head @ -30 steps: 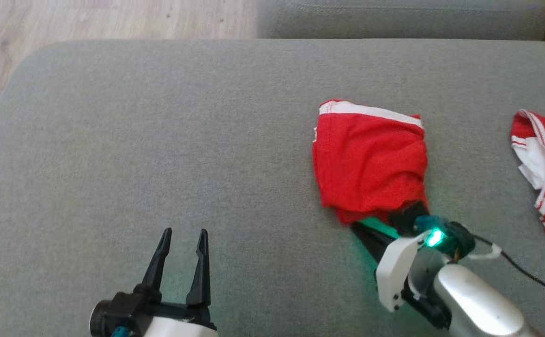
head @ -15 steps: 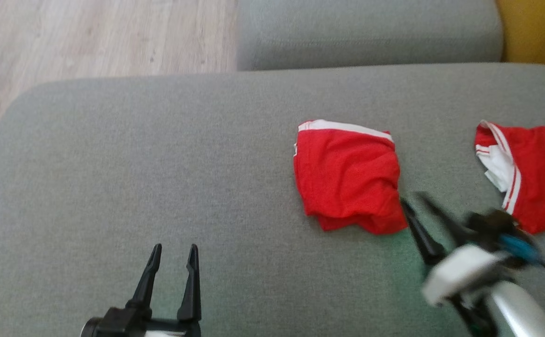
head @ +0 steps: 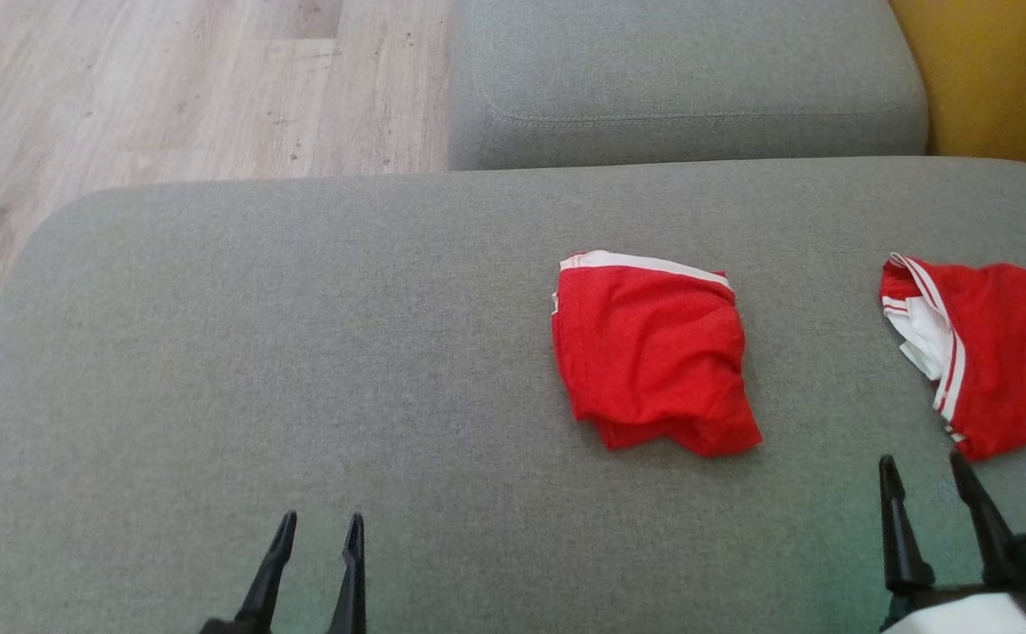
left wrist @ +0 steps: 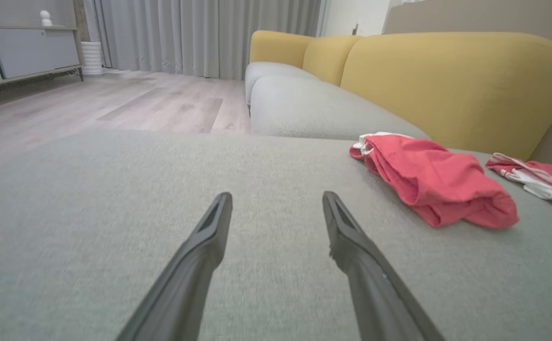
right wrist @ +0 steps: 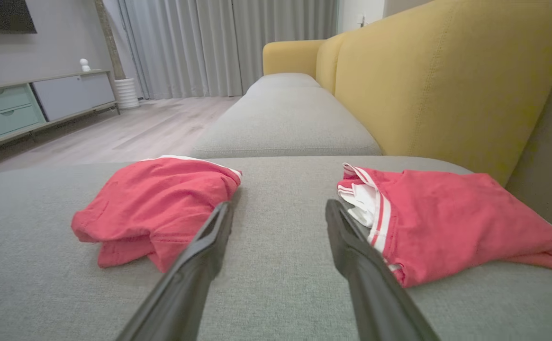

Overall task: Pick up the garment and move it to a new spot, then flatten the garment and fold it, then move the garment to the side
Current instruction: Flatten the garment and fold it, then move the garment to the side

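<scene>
A folded red garment with a white band along its far edge lies on the grey sofa cushion, right of centre. It also shows in the left wrist view as the garment and in the right wrist view as the garment. My right gripper stands open at the lower right, empty, pulled back from the garment. My left gripper is open at the lower left with nothing between its fingers. The right fingers frame the gap between two red cloths.
A second red garment with white stripes lies at the right edge, near my right gripper; it is also seen as a red cloth. Another grey cushion sits behind, a yellow backrest to the right, wooden floor at the far left.
My right gripper opened, let go of the folded garment's near corner and drew back to the lower right. The camera tilted up, shifting the whole picture downward.
</scene>
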Controlling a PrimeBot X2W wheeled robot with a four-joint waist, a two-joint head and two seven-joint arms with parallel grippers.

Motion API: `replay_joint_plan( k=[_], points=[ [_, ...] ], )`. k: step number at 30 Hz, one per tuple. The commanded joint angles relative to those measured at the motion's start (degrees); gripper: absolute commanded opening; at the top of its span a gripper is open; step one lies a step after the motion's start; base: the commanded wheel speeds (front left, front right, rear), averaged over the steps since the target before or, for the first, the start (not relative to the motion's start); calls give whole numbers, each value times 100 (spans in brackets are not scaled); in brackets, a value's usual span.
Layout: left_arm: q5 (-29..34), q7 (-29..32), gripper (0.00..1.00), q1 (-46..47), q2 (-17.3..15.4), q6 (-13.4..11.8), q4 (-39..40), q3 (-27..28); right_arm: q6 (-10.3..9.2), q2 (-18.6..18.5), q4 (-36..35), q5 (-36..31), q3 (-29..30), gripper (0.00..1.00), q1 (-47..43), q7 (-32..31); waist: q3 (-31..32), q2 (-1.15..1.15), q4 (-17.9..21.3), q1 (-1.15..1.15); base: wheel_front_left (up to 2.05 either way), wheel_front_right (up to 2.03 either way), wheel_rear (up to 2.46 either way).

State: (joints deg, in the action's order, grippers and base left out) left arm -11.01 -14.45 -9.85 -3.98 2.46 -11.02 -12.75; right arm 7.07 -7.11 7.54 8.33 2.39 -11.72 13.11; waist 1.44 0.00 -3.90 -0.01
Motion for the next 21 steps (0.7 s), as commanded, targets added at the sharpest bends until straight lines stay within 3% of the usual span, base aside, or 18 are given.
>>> replay_joint_plan(
  k=[1, 15, 18, 21],
  points=[
    [47, -55, 100, 58, -10, -36, 105, 245, 42, -57, -55, -76, -61, 100, 141, 103, 3, 0, -23, 1, 0, 0, 0],
    [13, -55, 100, 13, 46, 14, 68, 355, 42, 72, 426, -131, -133, 100, 400, 186, -40, 0, -198, 1, 0, 0, 0],
    [-7, -55, 100, 5, 61, 11, 116, 365, 42, 111, 350, 173, -237, 100, 571, 156, -85, 0, -186, 1, 0, 0, 0],
    [0, -55, 100, 24, 71, 19, 139, 346, 42, 26, 175, 690, -359, 100, 948, -256, -166, 0, -183, 1, 0, 0, 0]
  ],
)
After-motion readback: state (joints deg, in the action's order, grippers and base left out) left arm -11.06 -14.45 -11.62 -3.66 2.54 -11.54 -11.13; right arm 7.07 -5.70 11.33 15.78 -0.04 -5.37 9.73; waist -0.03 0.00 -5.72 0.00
